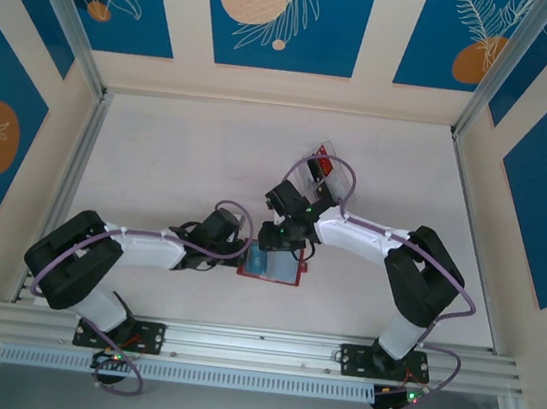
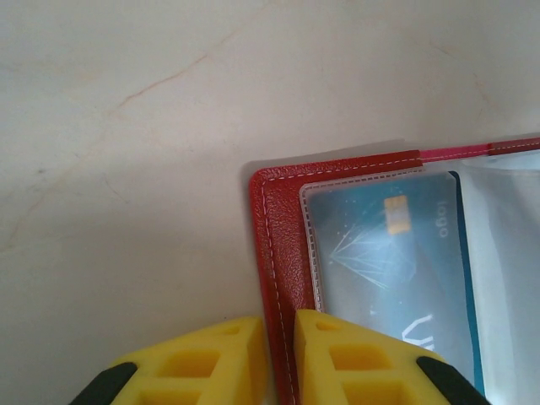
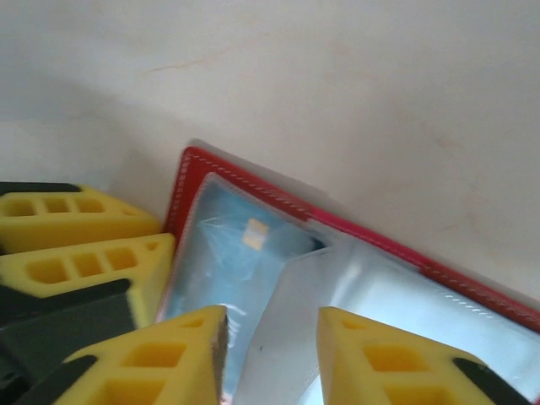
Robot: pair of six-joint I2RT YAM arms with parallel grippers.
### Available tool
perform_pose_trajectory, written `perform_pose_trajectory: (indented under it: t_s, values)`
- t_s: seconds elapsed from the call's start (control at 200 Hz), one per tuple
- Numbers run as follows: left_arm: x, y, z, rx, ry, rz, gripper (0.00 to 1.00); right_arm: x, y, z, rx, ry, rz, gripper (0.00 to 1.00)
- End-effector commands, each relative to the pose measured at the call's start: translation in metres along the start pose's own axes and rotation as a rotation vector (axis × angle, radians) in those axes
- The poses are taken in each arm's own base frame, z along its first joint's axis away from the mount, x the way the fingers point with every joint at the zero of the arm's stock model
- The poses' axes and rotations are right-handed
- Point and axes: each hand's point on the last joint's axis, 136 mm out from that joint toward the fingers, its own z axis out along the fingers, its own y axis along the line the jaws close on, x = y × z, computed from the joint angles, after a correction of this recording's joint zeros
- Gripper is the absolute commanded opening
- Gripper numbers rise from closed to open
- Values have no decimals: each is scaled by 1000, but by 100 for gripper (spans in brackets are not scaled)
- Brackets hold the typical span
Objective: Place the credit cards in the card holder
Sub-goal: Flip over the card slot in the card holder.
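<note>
Two hands meet at the open card holder (image 1: 272,267), which lies on the counter (image 1: 178,162) between the arms. The left hand (image 2: 278,331) pinches its red left edge. The right hand (image 3: 270,325) hovers with fingers spread over the teal card (image 2: 388,261), which sits in the holder's clear pocket

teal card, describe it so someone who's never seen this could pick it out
On the pale table's near middle lies an open red card holder. The teal card sits under its clear pocket; it alone is blue-green against red border and shiny grey lining, with a gold chip.
</note>
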Motion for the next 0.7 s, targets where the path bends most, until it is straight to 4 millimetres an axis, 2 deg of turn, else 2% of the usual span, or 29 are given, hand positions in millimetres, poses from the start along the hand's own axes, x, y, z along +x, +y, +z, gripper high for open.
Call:
perform_pose_trajectory:
  t_s: [0.0, 0.185, 0.395, 0.565, 0.695]
  values:
    - [37, 3, 16, 8, 129, 19, 19, 6, 15, 3, -94, 39, 5, 40]
    - [38, 6, 13, -7, 121, 16, 20, 7, 20, 6, -147, 53, 23, 44]
    - [37, 12, 9, -18, 112, 3, 21, 0, 25, -12, -210, -6, 16, 50]
    - [34, 17, 6, -18, 101, -22, 21, -4, 17, -32, -230, -74, 25, 57]
    - [32, 15, 4, -6, 102, -19, 23, -1, 2, -35, -207, -83, 50, 59]
